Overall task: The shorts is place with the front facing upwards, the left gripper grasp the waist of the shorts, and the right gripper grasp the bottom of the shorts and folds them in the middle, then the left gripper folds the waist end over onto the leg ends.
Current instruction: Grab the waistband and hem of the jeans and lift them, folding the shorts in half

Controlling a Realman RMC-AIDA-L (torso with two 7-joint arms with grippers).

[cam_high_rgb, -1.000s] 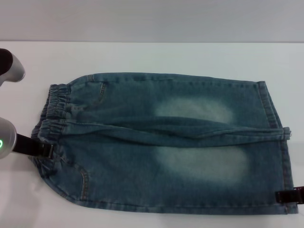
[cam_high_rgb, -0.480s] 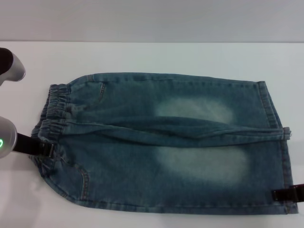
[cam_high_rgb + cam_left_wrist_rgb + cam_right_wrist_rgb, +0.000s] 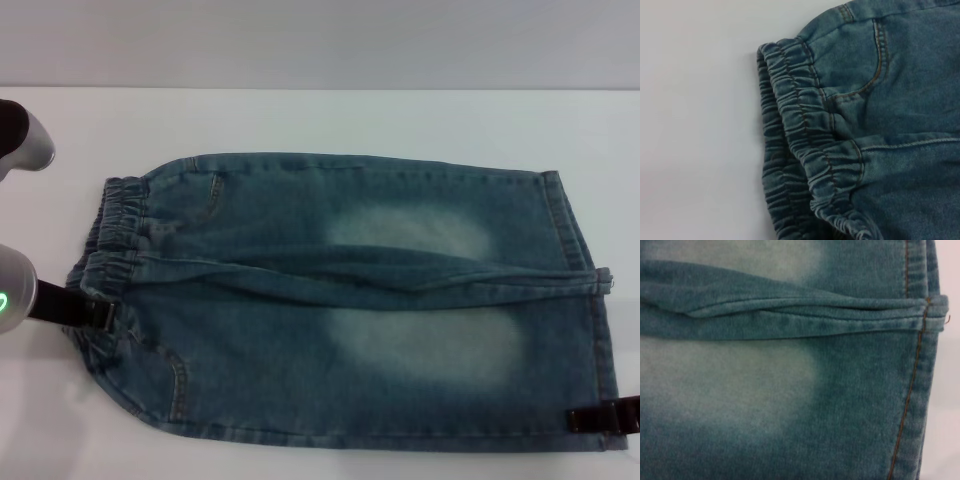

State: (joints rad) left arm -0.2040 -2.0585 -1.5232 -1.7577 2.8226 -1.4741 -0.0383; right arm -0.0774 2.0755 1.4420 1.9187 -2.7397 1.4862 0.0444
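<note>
Shorts (image 3: 350, 300) lie flat on the white desk (image 3: 330, 120) in the head view, front up, the legs running across toward the robot's right and the two pale faded patches showing on either side of a long central fold. The waist of the shorts (image 3: 112, 250), puckered and ruffled, is at the robot's left end; the bottom of the shorts (image 3: 585, 300), with its straight stitched hems, is at the right end. The left gripper (image 3: 95, 313) reaches in from the left edge below its green light, its black tip touching the near part of the waistband; whether its jaws are wide or closed on the cloth cannot be told. The right gripper (image 3: 598, 418) shows only as a black tip at the near right corner, lying over the hem edge, and the state of its jaws cannot be told either.

From the left wrist view, the gathered waistband (image 3: 805, 165) fills the middle, its elastic ruffles meeting the bare desk on one side and a curved pocket seam (image 3: 872, 75) on the other.

From the right wrist view, the stitched hem (image 3: 915, 370) runs along the edge of the denim, with the central fold (image 3: 805, 310) crossing to meet it and a pale patch (image 3: 725, 385) beside it.
</note>
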